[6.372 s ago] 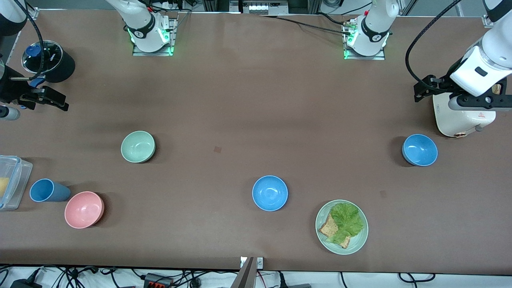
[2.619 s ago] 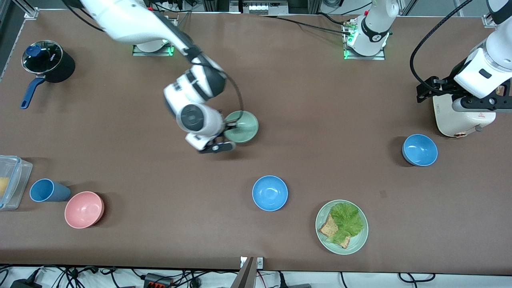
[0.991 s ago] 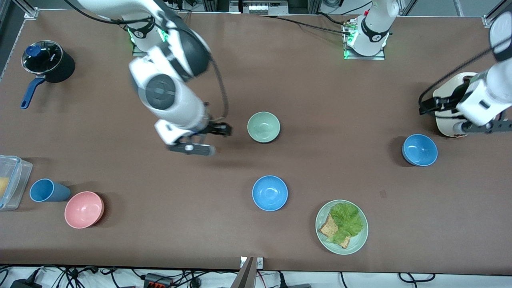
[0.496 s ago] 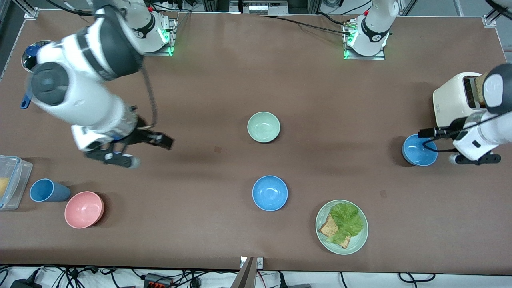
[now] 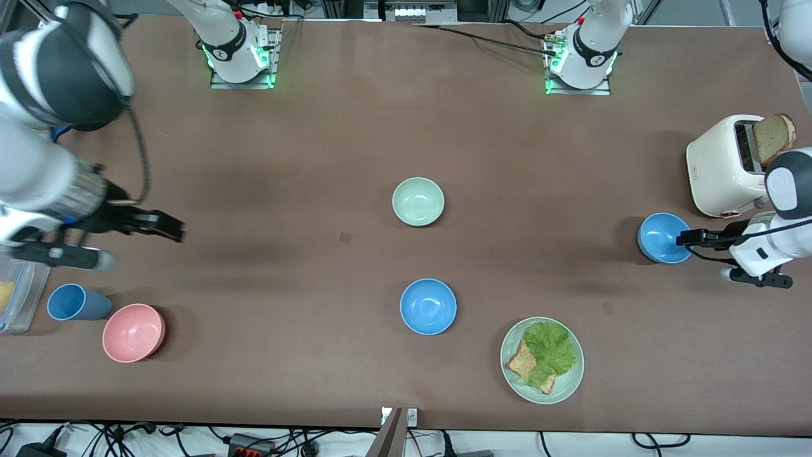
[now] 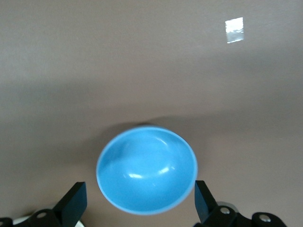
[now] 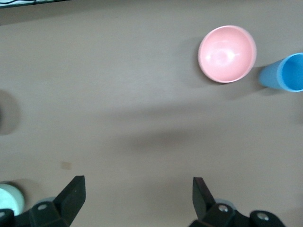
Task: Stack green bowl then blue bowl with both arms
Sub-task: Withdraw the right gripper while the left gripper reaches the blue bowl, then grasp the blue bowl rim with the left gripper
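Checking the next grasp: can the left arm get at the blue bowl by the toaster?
Probably yes. The left end effector is open beside that blue bowl, with nothing between them.

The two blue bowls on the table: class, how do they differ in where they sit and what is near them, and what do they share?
The blue bowl toward the left arm's end sits beside the white toaster, with the left end effector open at its rim; the other blue bowl sits mid-table, nearer the front camera than the green bowl, with no end effector near. Both are upright, empty, bright blue and alike in size.
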